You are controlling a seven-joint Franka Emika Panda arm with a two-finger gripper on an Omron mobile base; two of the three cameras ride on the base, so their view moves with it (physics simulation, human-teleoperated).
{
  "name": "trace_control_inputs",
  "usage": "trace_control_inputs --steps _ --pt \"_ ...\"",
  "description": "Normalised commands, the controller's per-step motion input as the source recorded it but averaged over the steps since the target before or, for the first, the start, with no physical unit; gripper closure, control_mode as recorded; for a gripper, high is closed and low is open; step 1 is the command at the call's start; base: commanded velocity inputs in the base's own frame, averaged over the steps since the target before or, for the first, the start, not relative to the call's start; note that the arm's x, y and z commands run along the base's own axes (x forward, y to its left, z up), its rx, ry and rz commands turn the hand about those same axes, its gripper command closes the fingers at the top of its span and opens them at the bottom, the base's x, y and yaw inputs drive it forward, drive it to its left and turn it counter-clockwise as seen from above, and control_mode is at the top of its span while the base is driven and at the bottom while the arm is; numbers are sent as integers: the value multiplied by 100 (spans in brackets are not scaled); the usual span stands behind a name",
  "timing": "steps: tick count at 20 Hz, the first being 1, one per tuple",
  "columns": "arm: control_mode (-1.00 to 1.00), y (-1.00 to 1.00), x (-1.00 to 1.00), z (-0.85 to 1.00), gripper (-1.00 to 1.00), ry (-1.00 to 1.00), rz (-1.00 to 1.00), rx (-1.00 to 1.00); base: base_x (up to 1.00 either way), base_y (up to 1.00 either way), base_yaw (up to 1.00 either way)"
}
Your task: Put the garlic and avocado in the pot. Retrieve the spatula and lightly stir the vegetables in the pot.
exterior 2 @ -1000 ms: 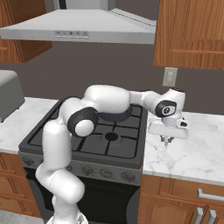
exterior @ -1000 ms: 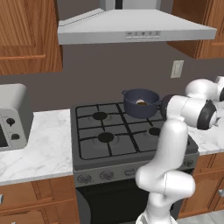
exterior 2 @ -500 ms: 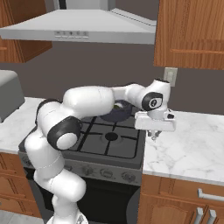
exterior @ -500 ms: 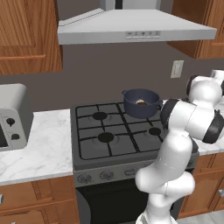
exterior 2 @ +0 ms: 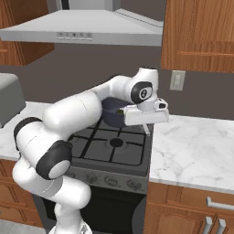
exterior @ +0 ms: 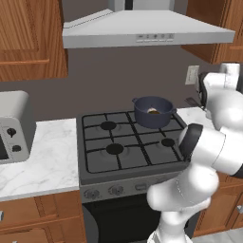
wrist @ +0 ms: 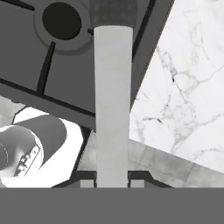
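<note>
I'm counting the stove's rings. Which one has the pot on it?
The back right burner: the pot sits there, while the other three burners stand bare.

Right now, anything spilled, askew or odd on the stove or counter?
Nothing stands out. The pot sits upright on the back right burner with the vegetables inside. The gripper holds the spatula over the stove's right edge.

A black gas stove (exterior: 128, 147) is set between marble counters (exterior 2: 196, 146). A toaster (exterior: 12, 126) is seen at left.
</note>
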Motion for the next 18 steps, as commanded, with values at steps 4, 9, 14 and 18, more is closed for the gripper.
trace_control_inputs --steps 4,9,14,18 --pt "-100 27 16 48 100 0 31 -1 0 0 0" --pt "-100 2 4 3 100 0 24 -8 0 0 0" --pt "-100 0 19 12 100 0 14 -19 0 0 0" --pt "-100 0 20 7 100 -6 6 -11 0 0 0"
